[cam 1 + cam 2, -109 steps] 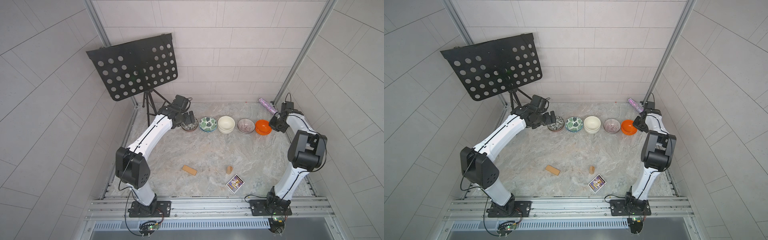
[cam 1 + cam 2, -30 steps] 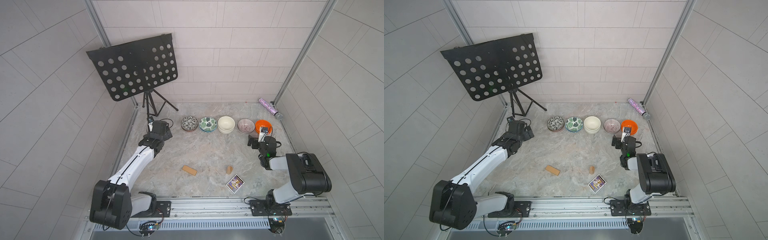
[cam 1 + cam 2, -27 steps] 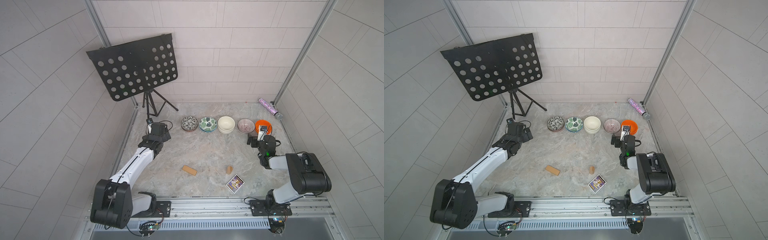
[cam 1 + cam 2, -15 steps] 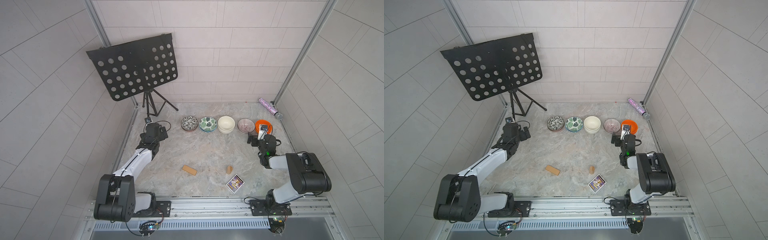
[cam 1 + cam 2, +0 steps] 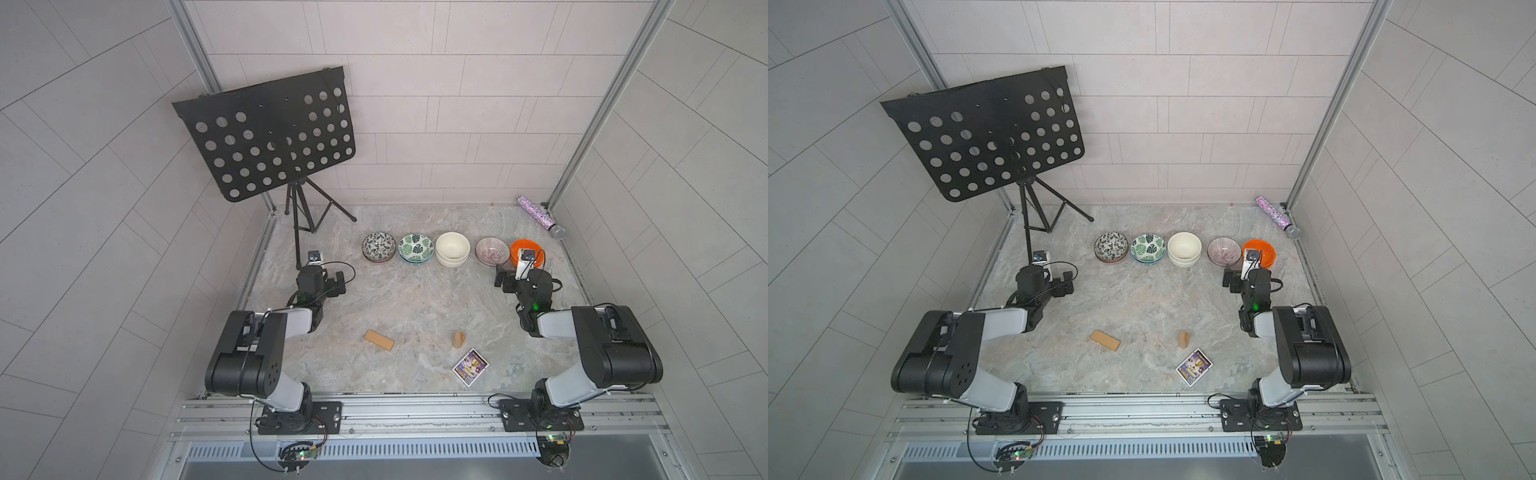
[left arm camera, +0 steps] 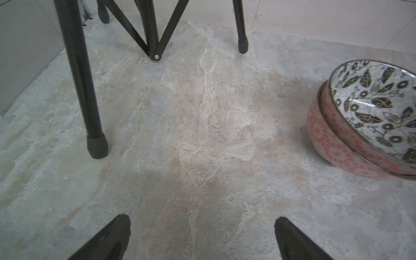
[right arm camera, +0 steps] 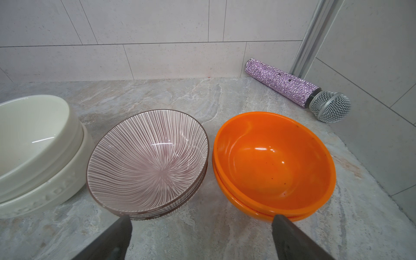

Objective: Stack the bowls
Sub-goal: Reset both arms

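Showing two robot arms sitting folded back on a marble-look table (image 5: 399,299), with their elbows drawn toward the front rail. A few seconds earlier both were reaching out to the row of bowls. Now they are sitting well short of it, and the left arm is pulled in further than it was a second ago.

The left gripper (image 6: 201,222) is facing the feet of a black music stand (image 5: 270,137). Its jaws are spread wide with only bare table between them. The right gripper (image 7: 201,221) is likewise gaping and holding nothing, its dark fingertips (image 7: 119,231) pointing toward two of the stacks.

The bowls are standing where they stood before, in five stacks of two in a row near the back wall. They are black-and-white leaf bowls (image 5: 378,247), green leaf bowls (image 5: 416,248), cream bowls (image 5: 453,248), purple-striped bowls (image 7: 148,162) and orange bowls (image 7: 273,162). Neighbouring stacks are sitting just beside each other. The upper black-and-white bowl appears to be leaning slightly in its partner, though the left wrist view is cropping it.

A glittery microphone (image 5: 540,215) is lying in the back right corner. A flat wooden block (image 5: 379,340), a small upright block (image 5: 458,339) and a picture card (image 5: 470,367) are lying near the front, unmoved.
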Controlling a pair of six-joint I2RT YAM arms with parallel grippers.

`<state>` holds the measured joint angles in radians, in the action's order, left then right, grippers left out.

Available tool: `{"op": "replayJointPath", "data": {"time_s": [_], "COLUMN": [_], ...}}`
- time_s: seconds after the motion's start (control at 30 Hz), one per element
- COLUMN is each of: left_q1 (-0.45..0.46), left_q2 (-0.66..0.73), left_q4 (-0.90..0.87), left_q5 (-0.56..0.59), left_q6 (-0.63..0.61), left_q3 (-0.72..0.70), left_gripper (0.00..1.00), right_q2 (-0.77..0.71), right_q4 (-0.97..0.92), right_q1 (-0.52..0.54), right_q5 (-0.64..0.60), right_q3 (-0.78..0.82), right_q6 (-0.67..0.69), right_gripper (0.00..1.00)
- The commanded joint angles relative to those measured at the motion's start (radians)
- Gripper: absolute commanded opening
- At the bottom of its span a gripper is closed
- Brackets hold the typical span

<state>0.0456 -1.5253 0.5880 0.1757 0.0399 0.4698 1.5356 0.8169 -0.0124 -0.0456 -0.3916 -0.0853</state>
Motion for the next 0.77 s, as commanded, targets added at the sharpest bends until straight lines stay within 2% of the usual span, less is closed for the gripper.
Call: {"op": "replayJointPath", "data": {"time_s": [0.0,0.73], "left_q1": [-0.015,-0.013], "left_q2": [-0.001,-0.003], "left_q4": [0.112,0.113], "left_q5": [-0.074,-0.073], "left_q6": [-0.029,-0.033], "left_q3": [-0.006,-0.008], "left_gripper": [1.0,1.0], "right_q2": [-0.001,-0.002], "right_q4": [0.01,0.01], "right_q1": [0.003,0.003], "right_q5": [-0.011,-0.011], "right_q3": [-0.009,-0.009], "right_q6": [0.01,0.011], "right_gripper": [1.0,1.0]}}
